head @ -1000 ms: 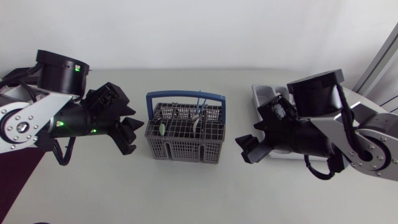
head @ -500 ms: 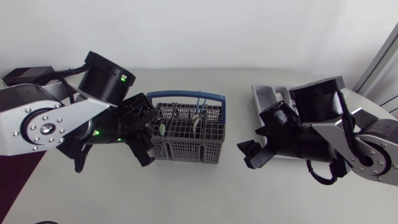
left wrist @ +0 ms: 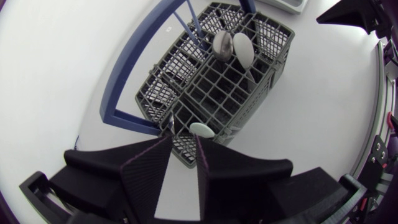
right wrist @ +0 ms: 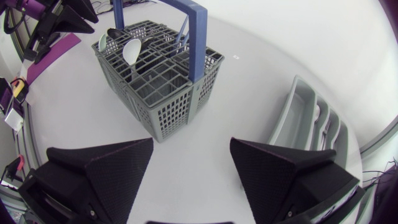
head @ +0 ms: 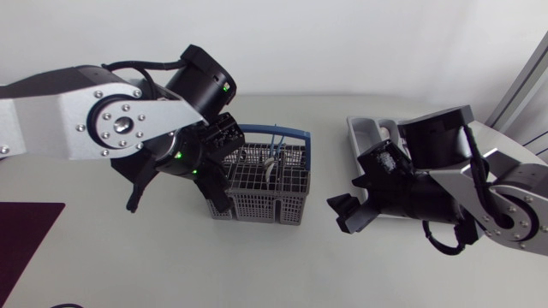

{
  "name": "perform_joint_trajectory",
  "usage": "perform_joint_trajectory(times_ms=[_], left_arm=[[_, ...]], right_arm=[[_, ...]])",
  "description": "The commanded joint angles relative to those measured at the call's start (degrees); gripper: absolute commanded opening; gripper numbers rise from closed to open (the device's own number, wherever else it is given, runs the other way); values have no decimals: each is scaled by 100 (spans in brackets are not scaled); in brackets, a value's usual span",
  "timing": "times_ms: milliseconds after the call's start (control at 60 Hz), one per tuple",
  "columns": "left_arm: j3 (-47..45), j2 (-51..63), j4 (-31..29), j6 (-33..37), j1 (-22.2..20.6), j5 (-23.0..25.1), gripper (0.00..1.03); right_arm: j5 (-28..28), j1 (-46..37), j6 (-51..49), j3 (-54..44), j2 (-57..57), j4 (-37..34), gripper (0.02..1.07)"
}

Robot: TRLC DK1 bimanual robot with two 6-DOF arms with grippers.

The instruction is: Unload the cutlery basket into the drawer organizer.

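The cutlery basket [head: 267, 202], grey mesh with a blue handle, stands near the middle of the worktop [head: 282, 265]. A white spoon [head: 270, 168] and blue-handled pieces [head: 276, 139] are seen standing in it. The drawer organizer [head: 366, 131] lies toward 3 o'clock from the basket, well apart from it and partly covered by the right arm.

The left arm is brought in from the 9 o'clock edge. Its silver link lies across the worktop, and its black wrist is bent over and down toward 5 o'clock. The left end effector [head: 217, 186] is thereby set at the basket's 9 o'clock end. In the left wrist view the left end effector [left wrist: 184, 144] is seen with its fingers [left wrist: 149, 168] only narrowly parted, and nothing is held between them. A pale green piece [left wrist: 202, 129] in the nearest basket cell sits just ahead of the fingertips. The white spoon [left wrist: 243, 50] and a dark spoon [left wrist: 222, 43] stand further ahead in the basket [left wrist: 217, 93].

The right arm is brought in from the 3 to 4 o'clock edge and is folded low over the organizer. The right end effector [head: 344, 214] is pointed toward 8 o'clock, short of the basket. In the right wrist view the right end effector [right wrist: 191, 149] is seen spread wide and empty. The basket [right wrist: 165, 93] lies ahead of it, and the organizer [right wrist: 311, 118] lies beside one finger.
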Motion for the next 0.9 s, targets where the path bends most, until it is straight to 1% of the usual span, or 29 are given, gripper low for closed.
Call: perform_joint_trajectory(times_ms=[0,133,233,500,633,700,883], left_arm=[[194,157,-96,-130,-20,-57,46],[229,272,-96,-139,-20,-92,46],[273,404,-70,-139,-38,-330,46],[255,562,115,-148,-108,-488,46],[202,676,273,-148,-117,-532,46],[123,746,458,-139,-178,-725,46],[44,975,651,-68,-152,-822,46]], right_arm=[[-7,16,5,-57,20,-50,91],[-25,-19,5,-83,2,-50,91],[-33,-28,5,-83,2,-58,91],[-42,-72,-4,-83,-33,-102,91],[-68,-98,-4,-92,-42,-102,91],[-68,-107,-12,-92,-42,-102,92],[-68,-125,-21,-83,-59,-111,92]])
